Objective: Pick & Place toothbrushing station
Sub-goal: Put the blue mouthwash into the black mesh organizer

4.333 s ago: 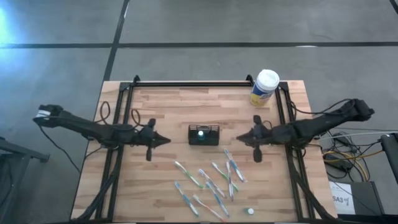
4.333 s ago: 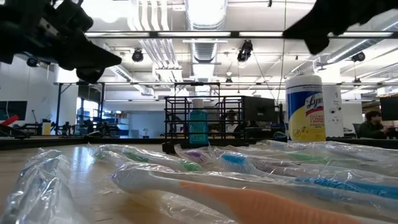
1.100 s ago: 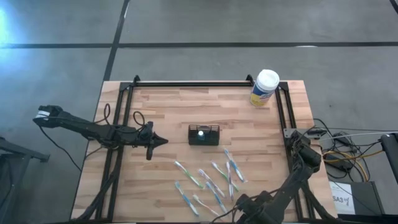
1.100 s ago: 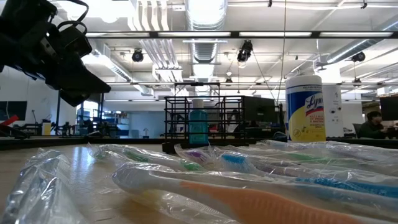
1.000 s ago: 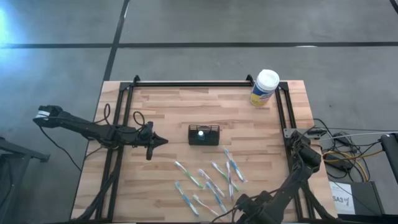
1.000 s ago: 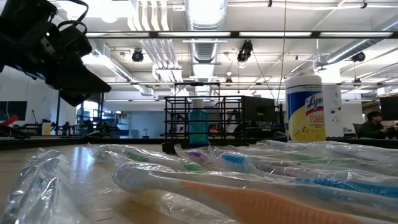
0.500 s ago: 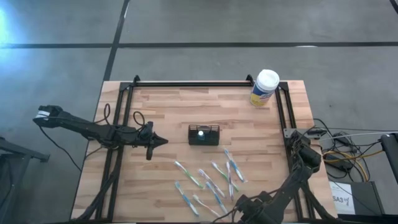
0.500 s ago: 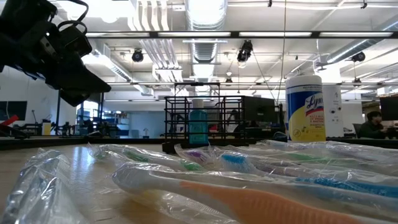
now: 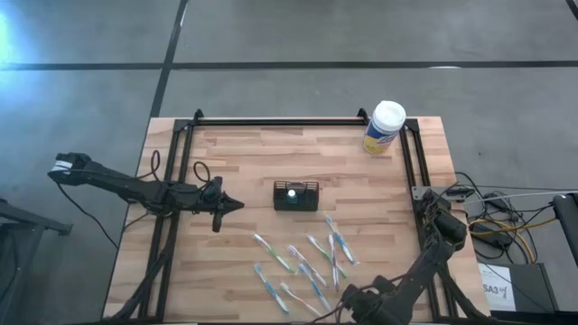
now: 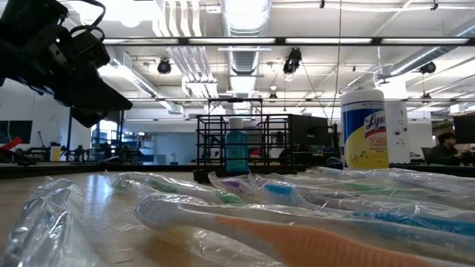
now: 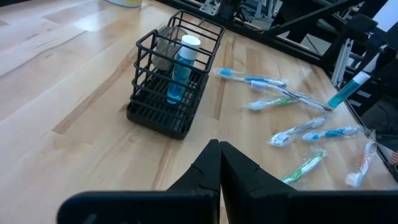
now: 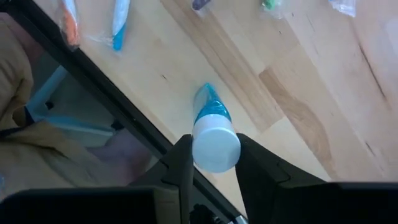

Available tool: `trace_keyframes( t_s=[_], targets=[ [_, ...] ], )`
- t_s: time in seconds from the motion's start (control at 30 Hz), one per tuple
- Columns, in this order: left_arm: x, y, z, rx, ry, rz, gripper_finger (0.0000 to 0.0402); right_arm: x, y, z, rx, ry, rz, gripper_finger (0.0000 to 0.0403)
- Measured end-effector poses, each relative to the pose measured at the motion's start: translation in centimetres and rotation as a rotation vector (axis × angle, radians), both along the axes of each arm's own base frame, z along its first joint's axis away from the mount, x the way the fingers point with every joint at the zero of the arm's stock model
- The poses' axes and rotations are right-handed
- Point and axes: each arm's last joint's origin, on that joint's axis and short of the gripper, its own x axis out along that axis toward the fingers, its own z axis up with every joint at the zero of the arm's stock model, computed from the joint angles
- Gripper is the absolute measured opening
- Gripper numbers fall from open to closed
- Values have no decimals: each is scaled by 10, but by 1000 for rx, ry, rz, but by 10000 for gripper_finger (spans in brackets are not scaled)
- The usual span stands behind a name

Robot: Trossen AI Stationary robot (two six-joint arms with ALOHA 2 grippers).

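The black wire-mesh basket [image 9: 310, 190] stands on its base at the table's middle, with a blue bottle with a white cap [image 11: 180, 68] upright inside; it also shows in the left wrist view [image 11: 144, 81]. My left gripper [image 9: 238, 205] is shut and empty, above the table to the basket's left. My right gripper [image 12: 215, 140] is at the table's near edge, right of middle, shut on a small blue tube with a white cap [image 12: 208, 109]. The arm hides this tube in the high view. My right gripper pinches the tube's white cap [image 12: 215, 149] between its two fingers, one on each side, coming from above. The blue body points away from the fingers toward the table, and the tube shows tilted in the left wrist view [image 11: 348, 90]. Whether its tail touches the wood, I cannot tell.
Several wrapped toothbrushes [image 9: 307, 262] lie scattered between the basket and the near edge. A yellow canister with a white lid [image 9: 384, 128] stands at the far right corner. Someone in beige clothing [image 12: 18, 93] is just beyond the near edge [image 12: 112, 99].
My right gripper has closed on the tube in the last second. Against the earliest frame, my right gripper has gone from beside the basket's right side to the table's near edge.
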Motion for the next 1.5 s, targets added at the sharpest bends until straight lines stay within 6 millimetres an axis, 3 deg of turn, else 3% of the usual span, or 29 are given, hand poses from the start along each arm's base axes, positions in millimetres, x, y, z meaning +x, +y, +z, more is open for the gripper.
trace_keyframes(
  t_s=[0.2, 0.47, 0.6, 0.9, 1.1, 1.27, 1.4, 1.5],
  targets=[
    [0, 0, 0, 0, 0, 0, 3, -9, -1, 10, -13, 5, 103, 87],
    [0, 0, 0, 7, 0, 1, 3, -27, -29, 69, -145, -193, 235, 87],
    [0, 0, 0, 9, -1, 7, 3, -30, -67, 108, -225, -255, 267, 87],
    [0, 3, 0, 63, -4, 96, 3, -1, -177, 165, -356, -338, 412, 87],
    [0, 5, 1, 160, 1, 115, 3, 21, -240, 183, -368, -367, 593, 87],
    [0, 5, 3, 214, -7, 124, 3, 39, -281, 184, -333, -385, 687, 87],
    [1, 6, 6, 224, -21, 151, 3, 55, -303, 173, -336, -345, 727, 87],
    [0, 6, 4, 227, -15, 150, 3, 69, -305, 160, -330, -303, 798, 87]
  ],
)
